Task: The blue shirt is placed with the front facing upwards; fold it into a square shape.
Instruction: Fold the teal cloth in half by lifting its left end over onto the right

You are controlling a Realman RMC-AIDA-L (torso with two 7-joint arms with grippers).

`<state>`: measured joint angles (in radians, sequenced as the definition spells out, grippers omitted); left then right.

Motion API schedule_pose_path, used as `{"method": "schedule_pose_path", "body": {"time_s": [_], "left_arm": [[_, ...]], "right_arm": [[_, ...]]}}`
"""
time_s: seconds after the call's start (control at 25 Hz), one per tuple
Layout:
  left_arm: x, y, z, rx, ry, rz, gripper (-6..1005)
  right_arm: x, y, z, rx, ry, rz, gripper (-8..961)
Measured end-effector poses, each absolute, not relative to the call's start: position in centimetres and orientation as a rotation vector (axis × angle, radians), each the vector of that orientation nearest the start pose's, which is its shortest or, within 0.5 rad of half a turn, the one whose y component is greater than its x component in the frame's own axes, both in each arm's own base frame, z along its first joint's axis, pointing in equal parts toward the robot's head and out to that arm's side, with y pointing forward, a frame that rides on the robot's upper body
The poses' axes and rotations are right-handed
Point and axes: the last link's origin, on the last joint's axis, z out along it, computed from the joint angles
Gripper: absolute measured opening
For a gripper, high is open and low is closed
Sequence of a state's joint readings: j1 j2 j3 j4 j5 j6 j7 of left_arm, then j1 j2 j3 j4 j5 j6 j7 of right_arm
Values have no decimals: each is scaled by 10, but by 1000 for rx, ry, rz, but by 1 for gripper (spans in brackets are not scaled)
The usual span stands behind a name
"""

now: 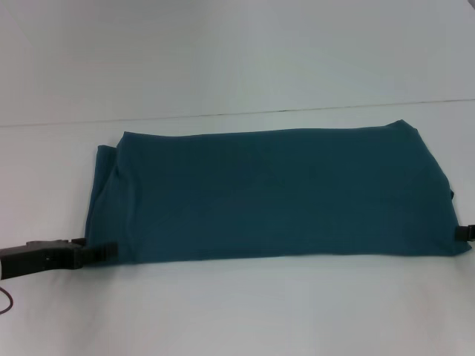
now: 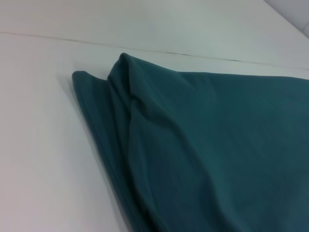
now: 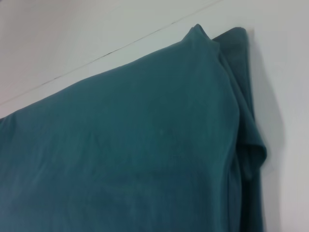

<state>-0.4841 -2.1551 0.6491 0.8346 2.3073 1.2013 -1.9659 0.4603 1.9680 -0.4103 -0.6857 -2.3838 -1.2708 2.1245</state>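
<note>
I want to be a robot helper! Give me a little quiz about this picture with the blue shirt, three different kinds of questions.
1. True or false: the blue shirt lies spread out with its "FREE!" lettering showing.
2. Which shape does the shirt make now? A) a wide rectangle B) a small square C) a ball
3. Fill in: the left gripper sits at the shirt's near ____ corner, on the white table.

Key:
1. False. It is folded, plain cloth on top.
2. A. It is much wider than deep, so not yet square.
3. Left. The right gripper just peeks in at the opposite near corner.
</note>
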Motion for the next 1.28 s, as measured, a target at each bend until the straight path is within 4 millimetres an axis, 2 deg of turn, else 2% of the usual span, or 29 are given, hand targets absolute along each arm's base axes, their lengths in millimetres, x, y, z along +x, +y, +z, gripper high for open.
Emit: {"method": "schedule_pose_path", "body": {"time_s": [0.48,1.04,1.28], "left_arm": [[-312,347,-4,-2290,-1294,-306,740],[-312,352,-1,-2262,-1282,-297,739],[-314,354,-1,-2254,-1278,-264,548]], "right_arm": [[385,324,76,-1931,1648,384,3],[385,324,76,-1932,1649,385,4],[385,324,76,-1930,1649,389,3]]}}
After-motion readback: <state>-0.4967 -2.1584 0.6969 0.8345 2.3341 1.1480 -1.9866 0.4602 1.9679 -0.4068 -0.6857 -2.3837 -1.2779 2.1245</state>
